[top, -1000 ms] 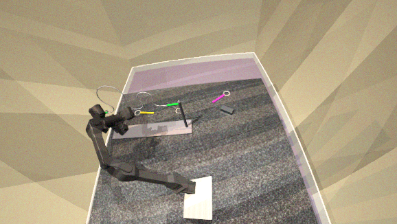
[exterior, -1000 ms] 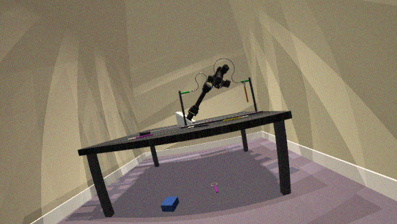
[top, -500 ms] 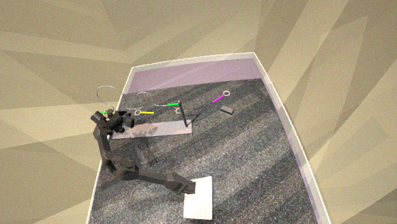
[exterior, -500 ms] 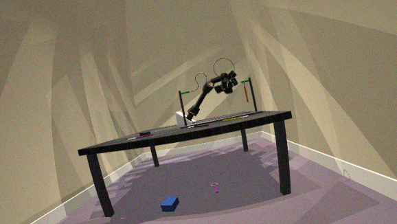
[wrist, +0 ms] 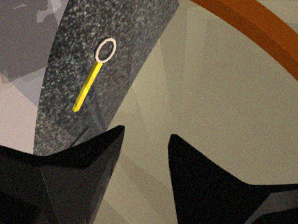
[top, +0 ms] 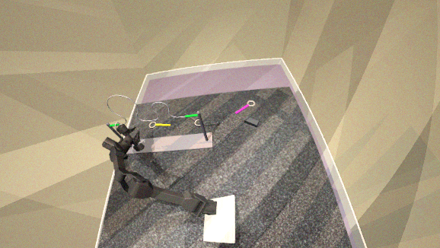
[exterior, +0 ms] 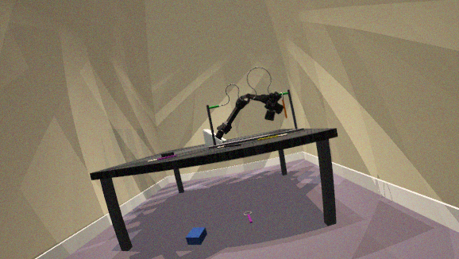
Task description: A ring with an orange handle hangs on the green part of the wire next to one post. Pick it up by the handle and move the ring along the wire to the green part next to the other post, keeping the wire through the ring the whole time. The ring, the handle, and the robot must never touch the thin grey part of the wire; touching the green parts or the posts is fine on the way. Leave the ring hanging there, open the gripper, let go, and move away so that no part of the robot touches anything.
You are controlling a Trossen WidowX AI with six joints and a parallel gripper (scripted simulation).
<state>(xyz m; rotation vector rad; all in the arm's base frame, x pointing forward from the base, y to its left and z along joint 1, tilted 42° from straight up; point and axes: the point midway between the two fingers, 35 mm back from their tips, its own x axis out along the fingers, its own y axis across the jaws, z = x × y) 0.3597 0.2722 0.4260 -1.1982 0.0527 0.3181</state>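
Note:
The ring's orange handle [exterior: 284, 107] hangs from the green wire part [exterior: 284, 94] [top: 113, 124] beside one post [exterior: 292, 111]. In the wrist view the handle crosses the top as a thick orange bar, beyond the fingertips. My gripper [wrist: 147, 135] [exterior: 278, 105] [top: 129, 131] is close beside the handle, with its fingers partly apart and nothing between them. The thin grey wire [top: 121, 96] [exterior: 258, 68] loops towards the other green part [top: 191, 115] [exterior: 214, 106] at the other post [top: 204, 130] [exterior: 210, 123]. The ring itself is too small to make out.
A yellow-handled ring [top: 161, 125] [wrist: 89, 83] lies on the table by the pale base plate [top: 171, 144]. A magenta-handled ring [top: 242, 108] and a dark block [top: 251, 122] lie further right. The arm's white base [top: 220, 224] is at the front. A blue block [exterior: 196, 235] lies on the floor.

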